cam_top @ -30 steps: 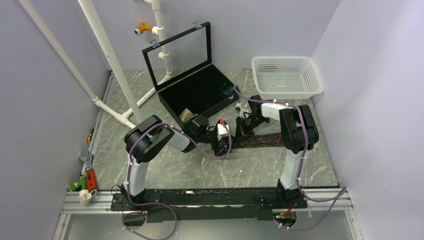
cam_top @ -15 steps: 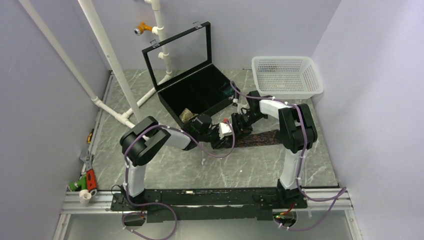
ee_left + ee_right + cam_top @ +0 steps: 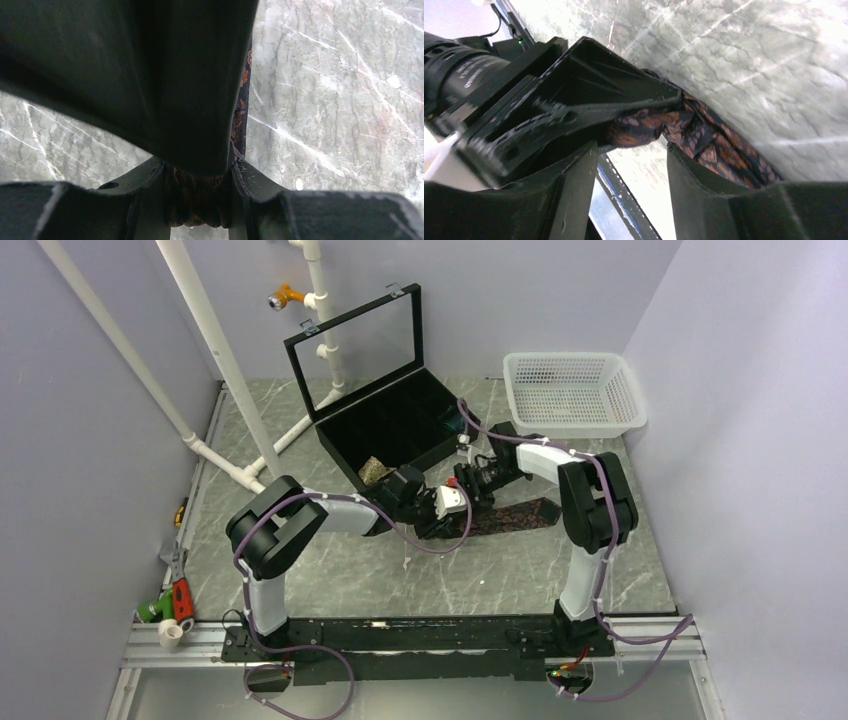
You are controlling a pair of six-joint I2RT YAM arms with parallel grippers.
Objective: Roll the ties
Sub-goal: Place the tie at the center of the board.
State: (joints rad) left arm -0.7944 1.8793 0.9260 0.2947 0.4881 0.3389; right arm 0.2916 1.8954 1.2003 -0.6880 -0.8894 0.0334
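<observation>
Three lilac walls [image 3: 70, 500] surround marbled table [image 3: 400, 578] bearing tie [image 3: 516, 515].

Black case [image 3: 400, 425] crowds behind left pincer [image 3: 198, 200]; marble table [image 3: 340, 580] open nearside

Left arm [image 3: 265, 592] and right arm [image 3: 582, 582] are both showing white tube links with bulky black joint housings. Thin purple cables [image 3: 437, 548] are running along each, with white clips fixing them. A black base rail [image 3: 400, 635] is carrying both. Left gripper [image 3: 198, 185] and right gripper [image 3: 631, 150] are showing matte black fingers. A black lens [image 3: 454, 70] is showing white lettering.
</observation>
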